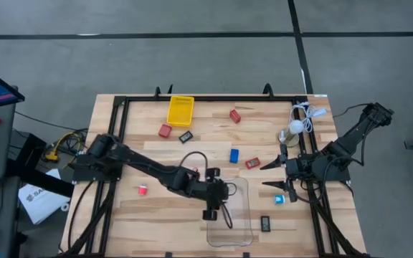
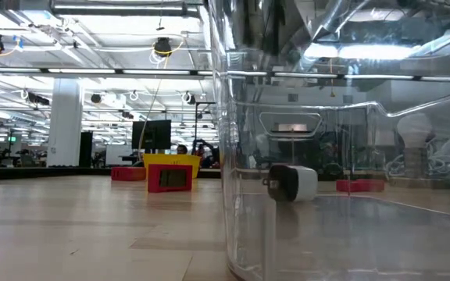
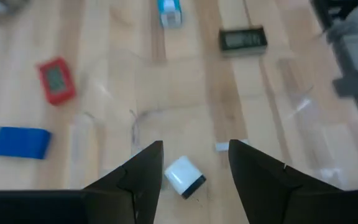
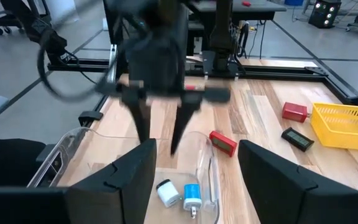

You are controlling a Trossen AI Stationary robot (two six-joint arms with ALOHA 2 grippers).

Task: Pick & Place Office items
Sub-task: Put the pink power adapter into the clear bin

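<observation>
Two dark, near-black jointed arms, chunky joint housings. Left arm [image 1: 156, 170] has black cable loops arching over its wrist. Left gripper [image 3: 194, 180]: two matte black wedge-shaped fingers tapering to points. Right gripper [image 4: 197, 180]: same black angular fingers. Right arm [image 1: 350, 140] equally dark.

We look level across the pale wooden counter [image 2: 92, 234]. Close to us on the right stands the clear plastic bin [image 2: 342, 156], its curved wall filling that half of the frame. Through the wall we see a small white block with a black end [image 2: 291, 183] lying on the bin's floor. Farther back on the counter, left of the bin, a red rectangular item with a dark window [image 2: 169, 179] faces us, with the yellow plastic tray [image 2: 172, 161] just behind it. A flat red piece [image 2: 128, 173] lies left of those. Seen through the bin, another red piece [image 2: 359, 186] lies on the counter, and a white round bulb-shaped object [image 2: 414, 129] shows at far right.
</observation>
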